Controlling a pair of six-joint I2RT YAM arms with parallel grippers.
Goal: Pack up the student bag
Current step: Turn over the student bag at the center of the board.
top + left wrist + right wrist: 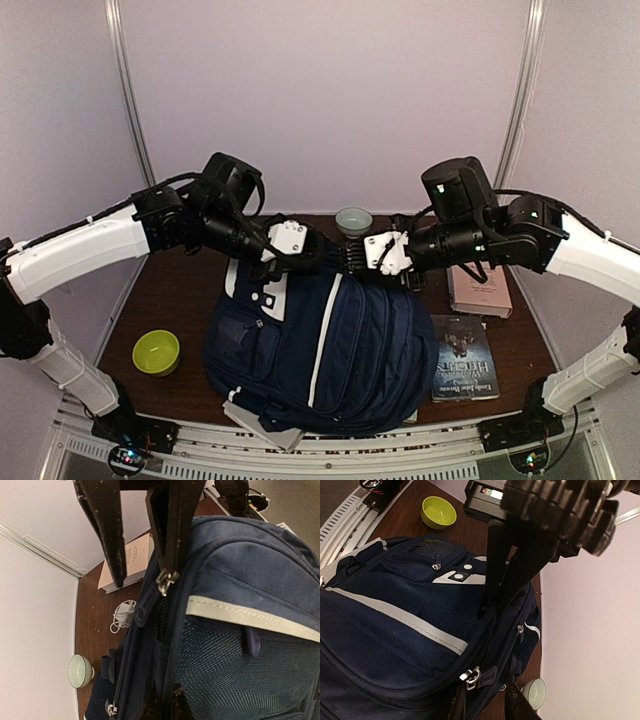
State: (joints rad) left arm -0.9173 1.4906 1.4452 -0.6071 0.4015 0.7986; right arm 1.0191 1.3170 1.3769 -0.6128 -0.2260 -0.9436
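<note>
The student bag (330, 350), navy with thin white stripes, lies on the table with its top towards the right. My left gripper (325, 257) is shut on the fabric by the main zip at the bag's side; in the right wrist view its fingers (492, 587) press together into the cloth. My right gripper (352, 258) faces it from the right, jaws apart. A metal zip pull (472, 674) with a rubber tab sits just beyond the right fingertips. In the left wrist view that zip pull (167, 578) touches the tip of one right finger (172, 535).
A pale green bowl (353, 220) stands behind the bag, a yellow-green bowl (156, 352) at front left. Two books (464, 358) lie to the right, one (480, 290) behind the other. A white cable (122, 616) lies near the back. A grey flat item (262, 425) pokes out under the bag's front.
</note>
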